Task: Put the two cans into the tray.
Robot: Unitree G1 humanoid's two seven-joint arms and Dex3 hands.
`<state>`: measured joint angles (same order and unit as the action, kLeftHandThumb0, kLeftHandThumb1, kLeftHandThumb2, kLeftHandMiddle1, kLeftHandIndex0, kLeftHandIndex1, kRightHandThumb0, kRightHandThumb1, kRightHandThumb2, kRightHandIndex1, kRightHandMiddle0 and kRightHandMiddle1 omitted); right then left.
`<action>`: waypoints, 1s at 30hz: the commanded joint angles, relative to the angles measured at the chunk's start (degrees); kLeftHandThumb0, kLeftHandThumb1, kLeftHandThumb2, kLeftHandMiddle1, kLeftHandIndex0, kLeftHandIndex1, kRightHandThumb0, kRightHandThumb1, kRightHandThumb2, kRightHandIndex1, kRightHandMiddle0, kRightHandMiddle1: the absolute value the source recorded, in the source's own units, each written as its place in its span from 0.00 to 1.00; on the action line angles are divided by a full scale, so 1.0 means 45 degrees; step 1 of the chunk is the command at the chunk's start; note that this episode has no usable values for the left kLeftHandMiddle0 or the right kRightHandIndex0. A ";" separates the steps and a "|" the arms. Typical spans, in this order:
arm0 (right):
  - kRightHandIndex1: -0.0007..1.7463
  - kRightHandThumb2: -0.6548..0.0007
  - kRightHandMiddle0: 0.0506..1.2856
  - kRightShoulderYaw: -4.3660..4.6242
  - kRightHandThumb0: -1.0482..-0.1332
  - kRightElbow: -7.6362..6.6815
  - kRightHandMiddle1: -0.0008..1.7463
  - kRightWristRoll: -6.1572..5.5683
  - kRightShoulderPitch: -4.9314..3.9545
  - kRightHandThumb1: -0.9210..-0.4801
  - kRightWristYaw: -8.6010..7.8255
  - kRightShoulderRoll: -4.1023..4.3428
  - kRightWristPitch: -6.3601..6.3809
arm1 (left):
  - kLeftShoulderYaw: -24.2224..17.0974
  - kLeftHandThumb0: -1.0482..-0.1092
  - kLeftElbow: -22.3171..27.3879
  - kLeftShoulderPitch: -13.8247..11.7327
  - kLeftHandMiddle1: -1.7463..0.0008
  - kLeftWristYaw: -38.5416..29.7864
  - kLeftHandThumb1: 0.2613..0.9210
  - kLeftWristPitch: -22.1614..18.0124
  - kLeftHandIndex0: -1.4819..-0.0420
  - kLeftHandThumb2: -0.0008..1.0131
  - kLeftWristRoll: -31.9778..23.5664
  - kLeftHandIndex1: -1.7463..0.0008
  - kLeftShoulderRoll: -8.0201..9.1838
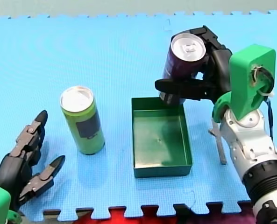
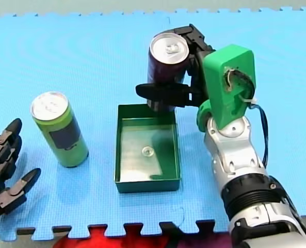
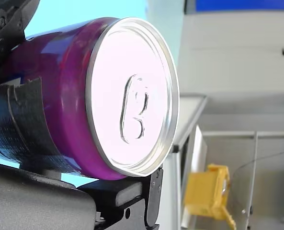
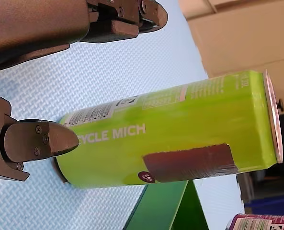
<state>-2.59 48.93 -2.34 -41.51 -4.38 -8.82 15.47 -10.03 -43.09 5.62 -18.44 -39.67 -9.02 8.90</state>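
My right hand [image 1: 194, 70] is shut on a purple can [image 1: 184, 65], held upright in the air above the far edge of the green tray [image 1: 139, 140]. The can's silver top [image 3: 132, 96] faces the first wrist view. A green can [image 1: 82, 120] stands upright on the blue mat, left of the tray. My left hand [image 1: 28, 158] is at the near left, a little short of the green can and not touching it. The second wrist view looks at the green can [image 4: 180, 129] from the side, with dark fingers [image 4: 41, 141] near its base.
The blue foam mat [image 1: 82, 56] covers the work surface, with its jigsaw front edge close to me. The tray [image 2: 122, 155] is empty inside. A purple can's rim [image 4: 261, 223] shows beyond the tray corner in the second wrist view.
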 commanded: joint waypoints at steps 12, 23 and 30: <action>1.00 1.00 0.41 0.0222 0.59 -0.0683 1.00 -0.0061 0.0414 0.35 0.0085 -0.0364 -0.0478 | 0.0081 0.00 0.0635 -0.0301 1.00 0.0447 1.00 0.0298 0.94 0.33 0.0214 1.00 -0.0069; 1.00 1.00 0.41 0.0370 0.59 -0.0916 1.00 0.0080 0.0601 0.35 0.0563 -0.0549 -0.0870 | 0.0040 0.00 0.0595 -0.0342 1.00 0.0359 1.00 0.0255 0.94 0.33 0.0157 1.00 -0.0039; 1.00 1.00 0.40 0.0434 0.59 -0.0721 1.00 0.0133 0.0737 0.35 0.0615 -0.0658 -0.0626 | 0.0017 0.00 0.0751 -0.0455 1.00 0.0353 1.00 0.0265 0.94 0.33 0.0150 1.00 -0.0047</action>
<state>-0.67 45.51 -1.79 -38.06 -1.79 -11.82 11.70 -9.79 -39.99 3.82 -16.97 -38.43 -8.14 8.45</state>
